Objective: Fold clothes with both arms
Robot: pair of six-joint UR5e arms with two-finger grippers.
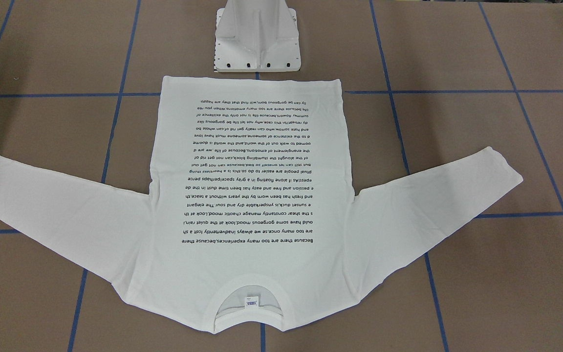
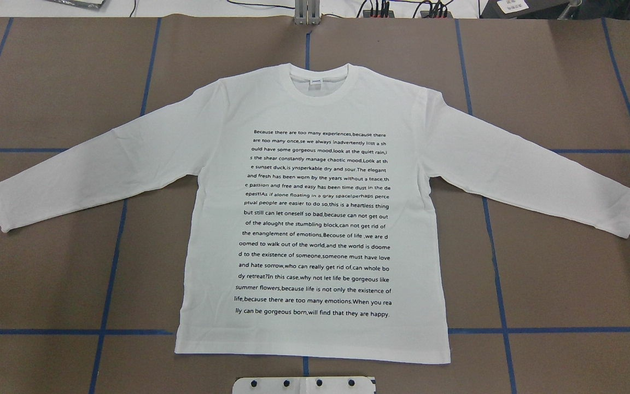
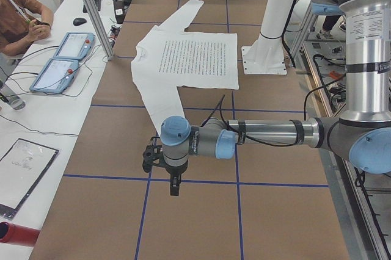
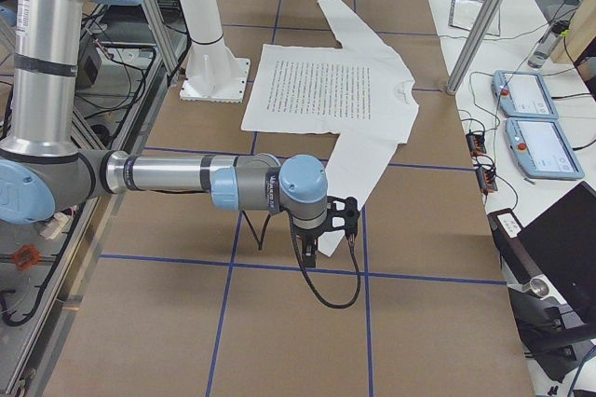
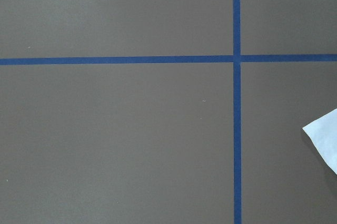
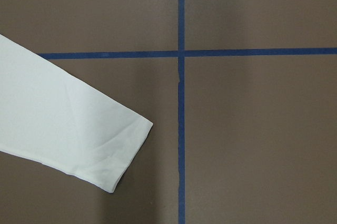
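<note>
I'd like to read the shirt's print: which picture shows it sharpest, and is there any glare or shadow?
Overhead view: the T-shirt is evenly lit, print crisp and upright, no glare. Front-facing view: sharp but upside down. Side views: print too small to read. Right wrist view: a faint soft shadow edges the sleeve cuff.

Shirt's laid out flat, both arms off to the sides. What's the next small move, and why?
Probably bring the left gripper and right gripper in over their nearest cuffs. The shirt lies flat, print up, sleeves spread, and neither gripper touches it; both hang just beyond the left cuff and right cuff.
</note>
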